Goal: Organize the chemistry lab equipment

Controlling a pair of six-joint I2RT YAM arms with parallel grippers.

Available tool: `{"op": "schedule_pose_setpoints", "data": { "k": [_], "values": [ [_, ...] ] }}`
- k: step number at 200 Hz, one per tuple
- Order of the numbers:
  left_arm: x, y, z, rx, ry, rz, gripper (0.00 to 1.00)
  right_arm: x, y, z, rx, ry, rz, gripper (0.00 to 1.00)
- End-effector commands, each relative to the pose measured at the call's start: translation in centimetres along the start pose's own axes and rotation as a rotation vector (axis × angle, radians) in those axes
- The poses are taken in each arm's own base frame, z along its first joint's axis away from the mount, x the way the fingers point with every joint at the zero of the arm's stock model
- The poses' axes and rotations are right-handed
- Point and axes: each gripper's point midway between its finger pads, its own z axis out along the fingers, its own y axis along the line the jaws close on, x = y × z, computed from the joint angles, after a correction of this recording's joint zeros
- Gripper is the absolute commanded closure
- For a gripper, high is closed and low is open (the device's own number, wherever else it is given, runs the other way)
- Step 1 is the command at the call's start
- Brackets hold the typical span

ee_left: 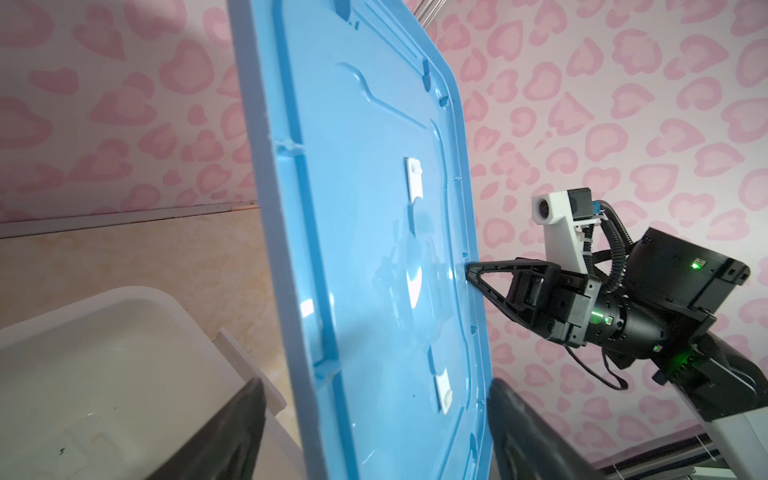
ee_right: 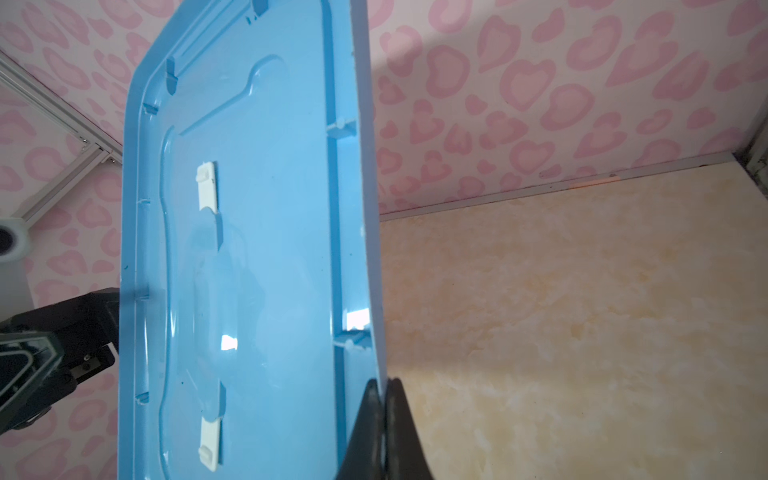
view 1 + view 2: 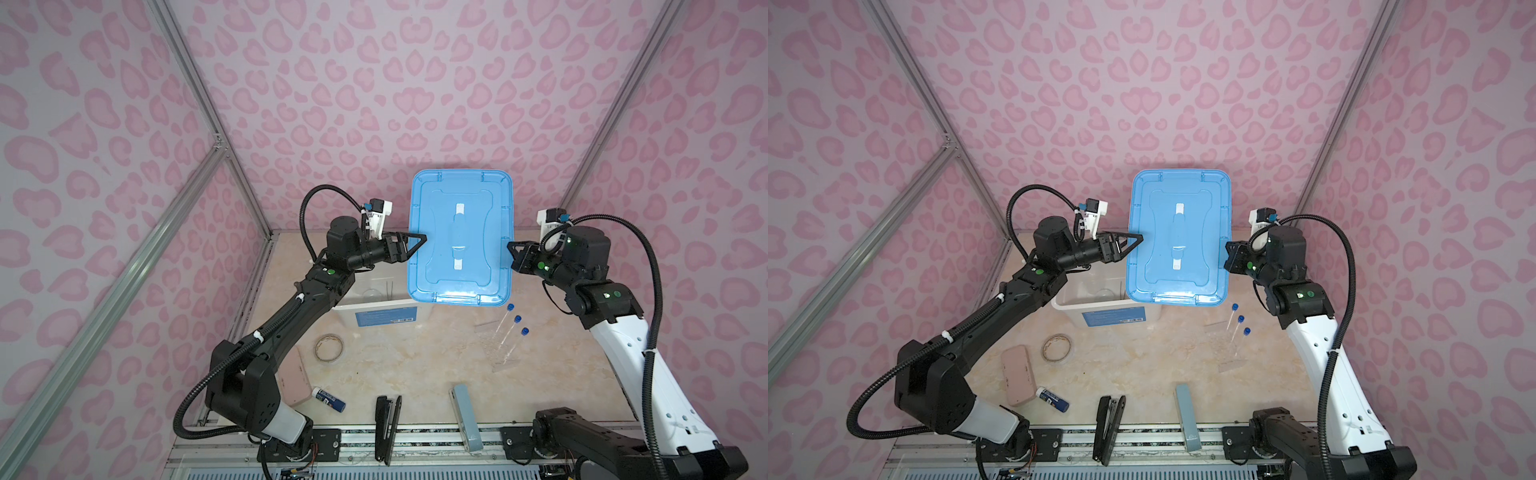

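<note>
Right gripper: clamped on one long rim of the blue lid, holding it in the air.
Left gripper: jaws apart, straddling the lid's opposite rim and not yet gripping it.
Lid: stiff, glossy moulded plastic with a ribbed edge. I judge it light but broad and slick, so it is best held mid-rim on both sides.
White bin: open, partly under the lid on my left arm's side. There are faint clear pieces inside, and I cannot tell which.
Blue-capped tubes: three lying on the table, just past the lid's corner on my right arm's side.
Tube handling: probably light, round, brittle and apt to roll, so I would pinch them gently at mid-barrel.
Clear rack: beside the tubes, barely visible.
</note>
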Motion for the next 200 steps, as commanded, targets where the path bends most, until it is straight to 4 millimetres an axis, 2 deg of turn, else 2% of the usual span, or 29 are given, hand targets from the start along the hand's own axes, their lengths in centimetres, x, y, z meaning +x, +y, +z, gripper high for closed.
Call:
{"op": "schedule_pose_setpoints", "data": {
  "k": [1, 26, 62, 93, 99, 118, 160, 184, 200],
  "values": [
    [-0.5, -0.9, 0.1, 0.041, 0.002, 0.007, 0.25, -0.7, 0.6, 0.9, -0.025, -0.040, -0.021, 1.00],
    [0.0, -0.4, 0.0, 0.020, 0.014, -0.005, 0.34, 0.1, 0.6, 2.1, -0.022, -0.013, -0.027, 1.00],
    [0.8, 1.7, 0.0, -0.057, 0.032, -0.072, 0.57, 0.9, 0.4, 3.2, 0.022, 0.014, -0.057, 1.00],
    [1.3, 2.4, 0.2, -0.061, 0.049, -0.091, 0.63, 1.5, 0.6, 4.1, 0.033, 0.028, -0.070, 1.00],
    [1.4, 2.5, 0.3, -0.064, 0.052, -0.093, 0.69, 1.6, 0.6, 4.3, 0.044, 0.033, -0.081, 1.00],
    [1.6, 2.8, 0.3, -0.075, 0.058, -0.095, 0.76, 2.1, 0.9, 4.8, 0.058, 0.055, -0.112, 1.00],
    [2.0, 2.7, 0.6, -0.052, 0.090, -0.110, 0.84, 2.8, 1.4, 6.0, 0.033, 0.062, -0.097, 1.00],
    [2.1, 3.1, 0.5, -0.072, 0.099, -0.111, 0.96, 3.5, 1.8, 6.8, 0.009, 0.090, -0.086, 0.90],
    [1.5, 2.9, 0.0, -0.079, 0.084, -0.100, 0.97, 3.6, 1.9, 7.2, 0.002, 0.098, -0.077, 0.77]
  ]
}}
